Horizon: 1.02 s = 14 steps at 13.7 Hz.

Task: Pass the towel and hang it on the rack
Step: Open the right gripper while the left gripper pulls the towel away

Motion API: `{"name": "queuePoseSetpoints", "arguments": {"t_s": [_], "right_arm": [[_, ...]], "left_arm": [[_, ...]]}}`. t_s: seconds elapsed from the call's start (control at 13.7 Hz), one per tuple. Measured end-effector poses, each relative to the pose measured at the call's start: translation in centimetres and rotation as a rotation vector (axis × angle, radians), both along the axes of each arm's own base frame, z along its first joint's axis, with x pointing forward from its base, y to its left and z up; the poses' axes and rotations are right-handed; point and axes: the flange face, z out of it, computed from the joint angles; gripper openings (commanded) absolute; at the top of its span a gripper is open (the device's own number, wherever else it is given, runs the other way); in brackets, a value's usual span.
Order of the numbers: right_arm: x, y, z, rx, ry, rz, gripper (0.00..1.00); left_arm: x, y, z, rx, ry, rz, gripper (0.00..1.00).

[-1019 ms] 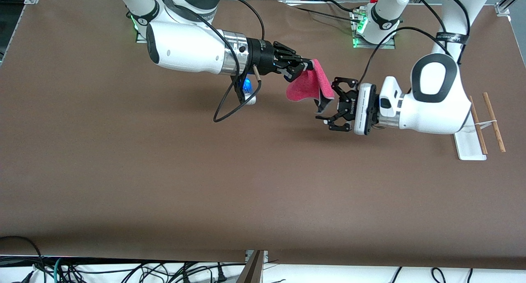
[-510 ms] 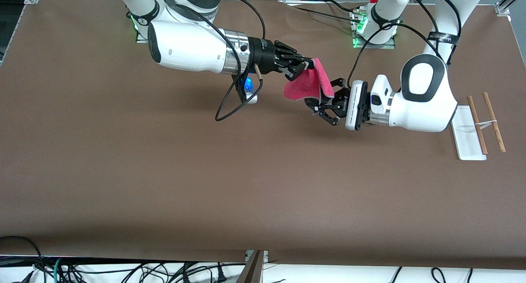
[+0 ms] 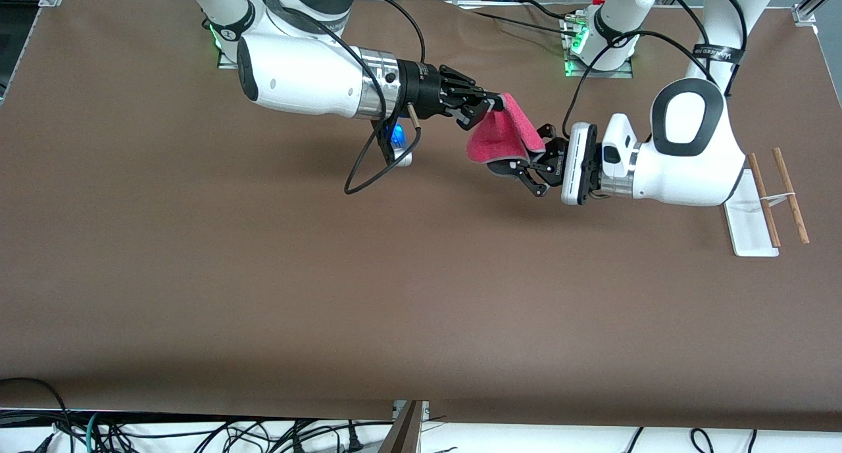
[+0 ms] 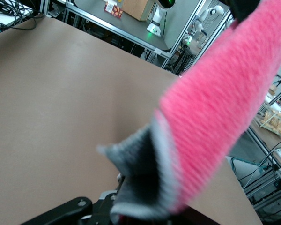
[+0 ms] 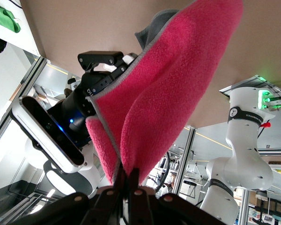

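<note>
The left gripper has just clamped the towel's lower edge; the right gripper pinches its top corner, so release comes next.

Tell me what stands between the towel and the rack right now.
Only the left arm itself. The towel hangs in the air, pinched at one corner by the right gripper and at its lower edge by the left gripper. Toward the rack at the left arm's end, the table shows nothing else.

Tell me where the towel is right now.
In the front view the towel hangs above mid-table, pinched between the right gripper and left gripper.
</note>
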Motion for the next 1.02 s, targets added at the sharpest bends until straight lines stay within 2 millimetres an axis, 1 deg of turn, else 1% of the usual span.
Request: {"name": "queuePoseSetpoints", "arguments": {"t_s": [0.15,0.29,0.44,0.58,0.66,0.73,0.8,1.02], "right_arm": [[0.1,0.0,-0.2,-0.002,0.002,-0.003,1.0],[0.6,-0.5,-0.2,-0.004,-0.001,-0.016,1.0],[2.1,-2.1,0.1,-0.005,-0.007,-0.041,1.0],[4.1,-5.0,1.0,-0.002,-0.008,-0.042,1.0],[5.2,-6.9,1.8,-0.004,-0.011,-0.037,1.0],[6.3,-8.9,2.2,-0.013,-0.018,-0.035,1.0],[7.2,-10.6,2.4,-0.024,-0.026,-0.03,1.0],[9.0,-14.9,1.7,-0.092,-0.079,0.011,1.0]], "left_arm": [[0.3,1.2,0.9,0.045,-0.034,-0.006,0.0],[1.1,2.5,2.4,0.127,-0.059,-0.001,0.0],[1.9,3.8,3.9,0.217,-0.061,0.025,0.0],[2.5,5.9,4.8,0.296,-0.039,0.047,0.0],[2.7,7.7,4.9,0.33,-0.014,0.062,0.0],[2.9,10.1,4.8,0.362,0.007,0.081,0.0],[3.1,13.2,4.6,0.394,0.023,0.104,0.0],[3.5,24.4,4.5,0.521,0.055,0.189,0.0]]}}
